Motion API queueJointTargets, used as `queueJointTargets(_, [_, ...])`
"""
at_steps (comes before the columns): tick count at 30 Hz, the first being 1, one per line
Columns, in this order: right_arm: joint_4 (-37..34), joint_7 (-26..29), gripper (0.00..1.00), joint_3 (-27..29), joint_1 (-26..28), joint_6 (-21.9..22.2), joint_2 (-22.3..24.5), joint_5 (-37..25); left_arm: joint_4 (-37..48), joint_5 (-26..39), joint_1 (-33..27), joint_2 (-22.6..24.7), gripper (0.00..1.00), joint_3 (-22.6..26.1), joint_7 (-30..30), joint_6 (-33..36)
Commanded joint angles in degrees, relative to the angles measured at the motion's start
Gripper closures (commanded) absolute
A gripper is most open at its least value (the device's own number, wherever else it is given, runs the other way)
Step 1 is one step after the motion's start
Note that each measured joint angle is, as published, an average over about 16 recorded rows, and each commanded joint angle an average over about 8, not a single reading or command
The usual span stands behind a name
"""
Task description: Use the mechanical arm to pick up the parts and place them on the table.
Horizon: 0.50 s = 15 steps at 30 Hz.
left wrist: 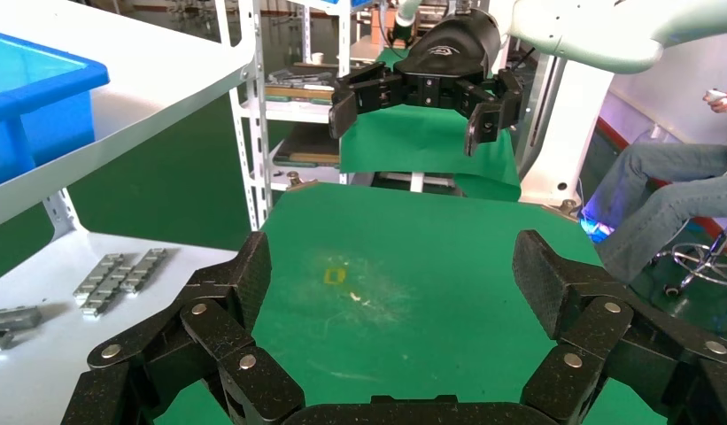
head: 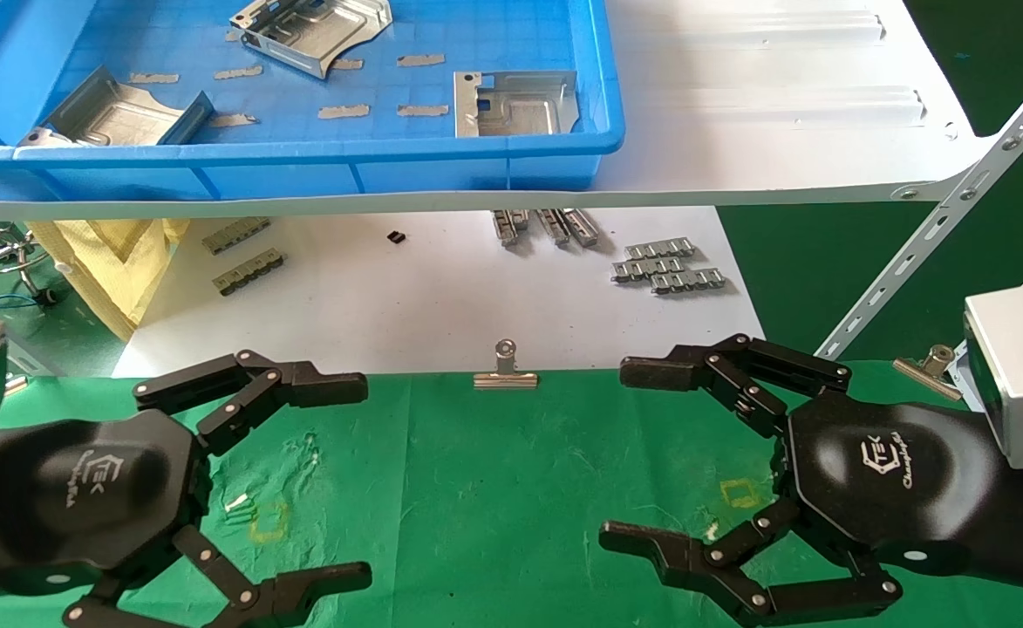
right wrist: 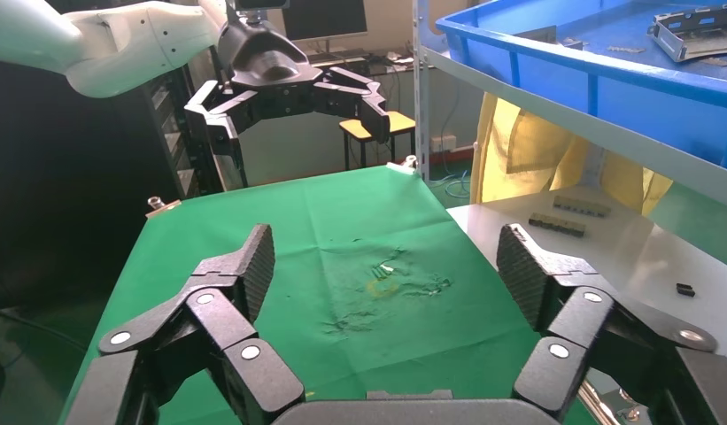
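Three silver-grey parts lie in the blue tray (head: 476,170) on the shelf: one at the left (head: 119,113), one at the back (head: 310,26), one at the right (head: 515,103). One part (right wrist: 696,22) also shows in the right wrist view. My left gripper (head: 364,480) is open and empty, low over the left of the green table (head: 494,488). My right gripper (head: 616,452) is open and empty over the right of the table. Each wrist view shows its own open jaws over bare green cloth, left gripper (left wrist: 397,266) and right gripper (right wrist: 388,261), with the other gripper opposite.
The white shelf (head: 781,131) overhangs a lower white surface with grey connector strips (head: 668,266). A binder clip (head: 505,371) grips the table's far edge, another (head: 925,362) is at the right. A slanted shelf brace (head: 938,227) stands right. Yellow squares (head: 269,522) (head: 740,494) mark the cloth.
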Motion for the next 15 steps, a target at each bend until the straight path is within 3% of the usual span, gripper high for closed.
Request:
queueJointTargets(1, [0.00, 0.00, 1.00, 0.00, 0.00, 0.00, 0.00, 0.00, 0.00, 0.00, 0.00, 0.00, 0.00, 0.00, 0.00, 0.00])
queueJointTargets(11, [0.00, 0.00, 0.98, 0.00, 0.00, 0.00, 0.00, 0.00, 0.00, 0.00, 0.00, 0.00, 0.00, 0.00, 0.00, 0.00])
queueJointTargets(13, [0.00, 0.00, 0.83, 0.00, 0.00, 0.00, 0.00, 0.00, 0.00, 0.00, 0.00, 0.00, 0.00, 0.00, 0.00, 0.00])
queueJointTargets(15, [0.00, 0.00, 0.58, 0.00, 0.00, 0.00, 0.00, 0.00, 0.00, 0.00, 0.00, 0.00, 0.00, 0.00, 0.00, 0.00])
